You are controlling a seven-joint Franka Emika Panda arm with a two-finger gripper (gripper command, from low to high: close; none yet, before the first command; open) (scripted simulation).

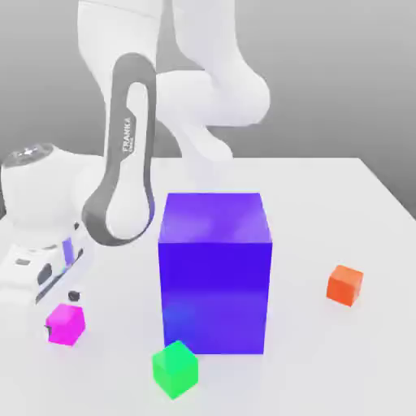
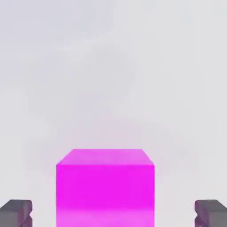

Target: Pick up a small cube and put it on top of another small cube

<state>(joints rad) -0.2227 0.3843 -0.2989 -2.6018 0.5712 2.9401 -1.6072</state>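
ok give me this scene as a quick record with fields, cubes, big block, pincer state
surface: white table
big block: large blue-purple cube, mid-table
small cubes: magenta cube, green cube, orange cube, all apart on the table
pincer: pincer open, fingers either side of the magenta cube, not gripping
stacked: nothing yet

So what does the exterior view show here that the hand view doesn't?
Exterior alone: the big blue block, green cube, orange cube and the arm bending down toward the exterior view's left. Hand view alone: the two open fingertips, one on either side of the cube and clear of it. Both: the magenta cube on the white table.
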